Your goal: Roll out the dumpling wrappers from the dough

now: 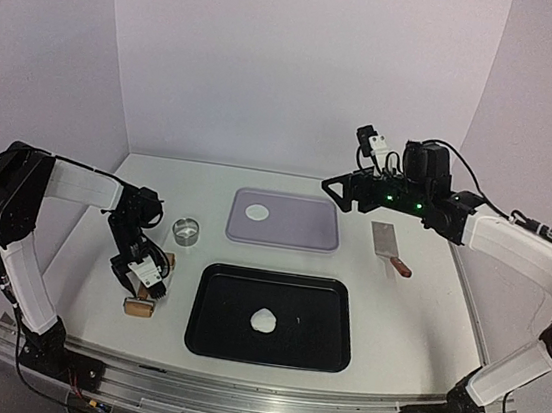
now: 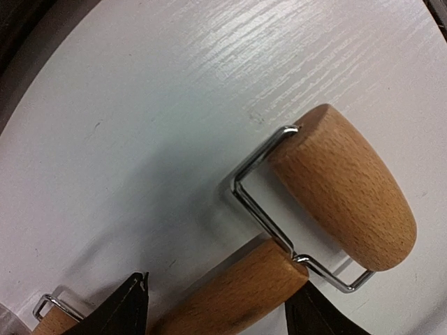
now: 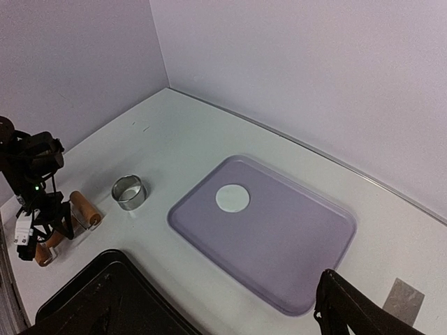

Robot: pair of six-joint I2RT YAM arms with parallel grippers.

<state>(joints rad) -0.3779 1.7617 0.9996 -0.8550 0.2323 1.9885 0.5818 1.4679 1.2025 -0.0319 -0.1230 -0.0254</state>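
Top external view has the left hand point(image 1: 146, 279) down on the bench point(image 1: 404, 313) at the left side, its two dark fingers point(image 2: 129, 310) straddling the wooden handle of a double-ended pastry roller point(image 2: 342, 188). From the left wrist view the handle sits right between those fingers, but I cannot tell whether they are pressing on it or only standing beside it. The roller lies flat on the bench, near a small metal ring point(image 1: 185, 231). The right hand point(image 1: 333, 191) hangs in the air above the far right part of the bench, jaws spread wide, grasping nothing. The dough point(image 1: 264, 319), a small white lump, sits in the middle of the black tray point(image 1: 220, 336) on the near side. One round dumpling wrapper point(image 1: 256, 211) lies on the lavender tray point(image 1: 303, 232) behind it, toward that tray's left end. A bench scraper point(image 1: 385, 238) with a reddish handle lies just right of the lavender tray.
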